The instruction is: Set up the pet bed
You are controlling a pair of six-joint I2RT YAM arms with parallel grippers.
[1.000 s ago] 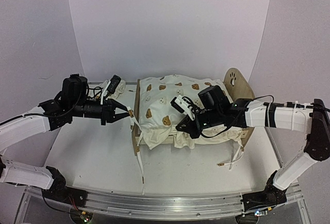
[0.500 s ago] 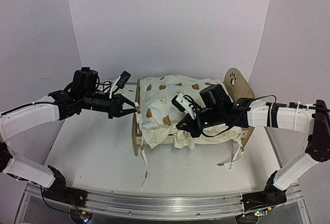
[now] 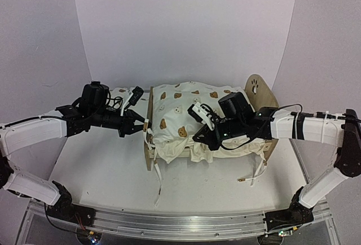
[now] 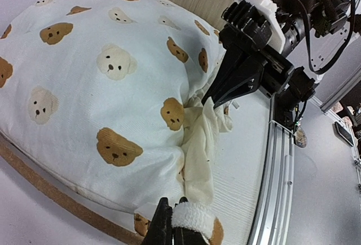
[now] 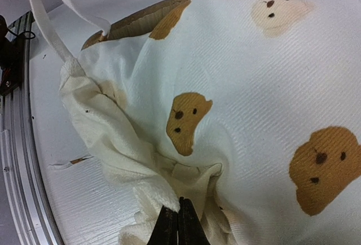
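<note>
The pet bed's plywood frame shows as a paw-cutout end board (image 3: 259, 90) on the right and a second end board (image 3: 149, 143) on the left. Its striped base is hidden under the bear-print cushion (image 3: 186, 112). My left gripper (image 3: 144, 125) is at the left board, shut on a white cushion tie (image 4: 193, 218). In the left wrist view the left gripper (image 4: 172, 231) is at the bottom edge. My right gripper (image 3: 198, 140) is shut on the cushion's cream ruffle (image 5: 152, 191) at the front side. In the right wrist view the right gripper (image 5: 179, 225) is pinched closed.
Long white ties hang off the bed onto the table at the front left (image 3: 157, 186) and front right (image 3: 257, 171). The table's metal front rail (image 3: 169, 222) runs along the near edge. White walls enclose the back and sides.
My left arm swung right toward the bed's left board with the tie, then settled slightly lower and back. The right arm and the cushion have stayed put.
</note>
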